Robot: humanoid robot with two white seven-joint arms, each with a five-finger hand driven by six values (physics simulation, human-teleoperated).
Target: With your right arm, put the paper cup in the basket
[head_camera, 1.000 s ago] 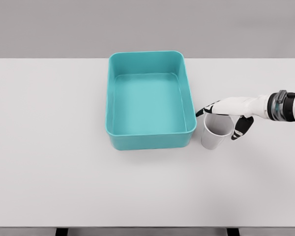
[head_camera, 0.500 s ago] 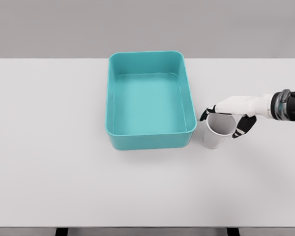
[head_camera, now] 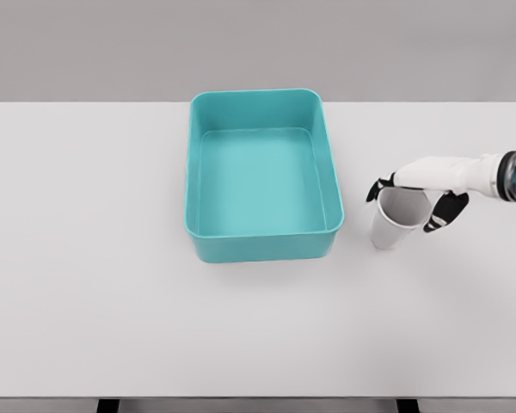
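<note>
The cup [head_camera: 394, 222], white paper, is seen to the right of the basket [head_camera: 260, 245], apart from it, tilted with its open mouth leaning up and to the right; whether its base rests on the table [head_camera: 112, 284] or is lifted just clear cannot be told. It is gripped at the rim by the right hand [head_camera: 423, 191], whose dark-tipped fingers [head_camera: 439, 217] are curled around the mouth from above; the white forearm is seen entering from the right edge. The basket, a teal rectangular tub, is set at the table's middle; nothing is held in it.
</note>
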